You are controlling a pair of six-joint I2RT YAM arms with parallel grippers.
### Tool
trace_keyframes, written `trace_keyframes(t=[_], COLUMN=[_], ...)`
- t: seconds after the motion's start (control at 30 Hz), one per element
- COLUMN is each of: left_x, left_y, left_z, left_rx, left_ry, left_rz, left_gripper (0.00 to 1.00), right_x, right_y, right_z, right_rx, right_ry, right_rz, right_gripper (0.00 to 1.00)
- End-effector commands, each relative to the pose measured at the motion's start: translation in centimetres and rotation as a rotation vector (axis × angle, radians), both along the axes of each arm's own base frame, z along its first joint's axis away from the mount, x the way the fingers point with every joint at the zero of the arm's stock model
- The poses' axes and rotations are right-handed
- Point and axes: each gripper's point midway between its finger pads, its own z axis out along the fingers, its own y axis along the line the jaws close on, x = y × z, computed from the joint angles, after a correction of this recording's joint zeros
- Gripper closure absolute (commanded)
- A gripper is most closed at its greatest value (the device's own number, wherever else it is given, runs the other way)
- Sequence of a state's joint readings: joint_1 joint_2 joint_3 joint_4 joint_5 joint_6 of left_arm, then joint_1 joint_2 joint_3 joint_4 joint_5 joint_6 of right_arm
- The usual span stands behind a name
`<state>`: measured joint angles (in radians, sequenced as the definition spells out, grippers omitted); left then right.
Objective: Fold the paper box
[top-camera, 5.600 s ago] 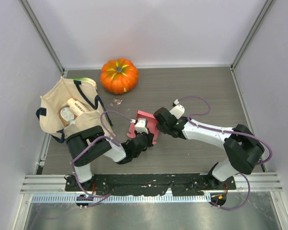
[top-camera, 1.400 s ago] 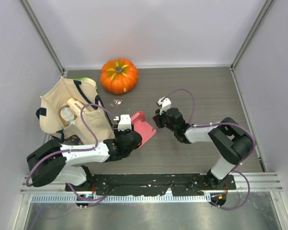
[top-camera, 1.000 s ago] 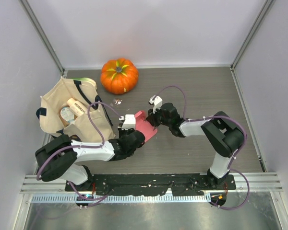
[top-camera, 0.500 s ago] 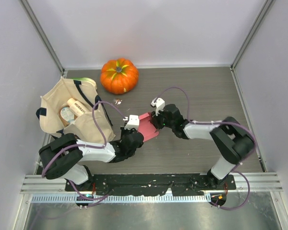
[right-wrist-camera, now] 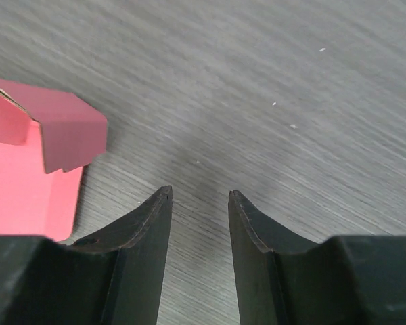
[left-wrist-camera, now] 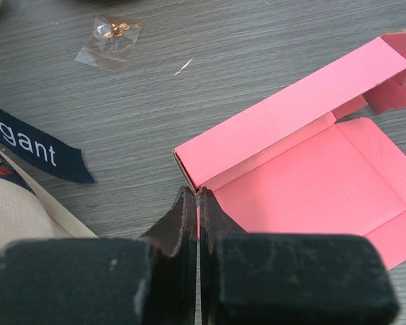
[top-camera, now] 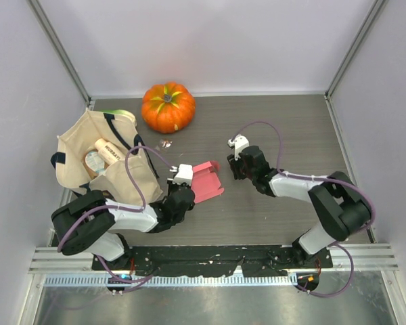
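Our right gripper [top-camera: 232,170] has drawn back from the paper box [top-camera: 207,181] since half a second ago and now sits just to its right, apart from the card. In the right wrist view we see its fingers [right-wrist-camera: 149,230] spread, with only bare table [right-wrist-camera: 291,81] between them and the box's folded flap off to the left. Our left gripper [top-camera: 189,193] is pinched together on the far left corner of the box, where one long wall stands folded up along the base panel. The box lies on the table between our two arms, to the right of the tote bag [top-camera: 88,162] and nearer the arm bases than the pumpkin [top-camera: 168,106]. A small clear packet [left-wrist-camera: 110,42] lies apart from it.
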<state>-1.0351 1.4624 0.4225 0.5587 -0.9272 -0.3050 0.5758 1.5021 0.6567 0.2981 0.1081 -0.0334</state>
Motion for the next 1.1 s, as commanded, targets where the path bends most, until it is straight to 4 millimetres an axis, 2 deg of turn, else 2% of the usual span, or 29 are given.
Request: trace_keyframes(t=[0.0,0.03,0.17,0.3,0.4,0.5,0.8,0.9,0.97,1.07], left_x=[0.3,0.3,0.5,0.7,0.9,1.2,1.3,1.2,1.2,1.2], left_y=[0.3,0.4,0.4,0.2,0.0,0.1,0.1,0.2,0.2,0.3], left_z=[0.8,0.7,0.8,0.8,1.1,1.5,1.2,1.1,1.2,1.0], left_rx=[-0.042,-0.044,-0.058,-0.051,-0.044,-0.05,-0.07,-0.074,-0.075,-0.075], left_ry=[-0.018,-0.017,-0.012,0.007,0.025,0.043,0.087,0.098,0.097,0.103], left_rz=[-0.007,-0.005,-0.004,-0.002,0.004,0.014,-0.015,-0.021,-0.02,-0.022], left_gripper=[1.0,1.0,1.0,1.0,1.0,1.0,1.0,1.0,1.0,1.0], right_x=[2.2,2.9,3.3,2.1,1.2,0.5,-1.2,-1.0,-0.6,-0.9], right_y=[2.3,3.1,4.3,7.0,8.2,8.5,8.3,7.0,6.0,5.3], right_z=[1.7,1.8,1.0,0.6,0.9,1.3,1.7,1.1,1.4,1.2], right_rx=[-0.036,-0.029,-0.036,-0.048,-0.039,-0.026,0.004,-0.036,-0.037,-0.051], right_ry=[-0.083,-0.073,-0.065,-0.062,-0.061,-0.063,-0.056,-0.044,-0.057,-0.049], right_rz=[0.105,0.122,0.163,0.287,0.337,0.356,0.375,0.318,0.271,0.257], right_gripper=[0.56,0.56,0.57,0.59,0.6,0.61,0.6,0.58,0.57,0.56])
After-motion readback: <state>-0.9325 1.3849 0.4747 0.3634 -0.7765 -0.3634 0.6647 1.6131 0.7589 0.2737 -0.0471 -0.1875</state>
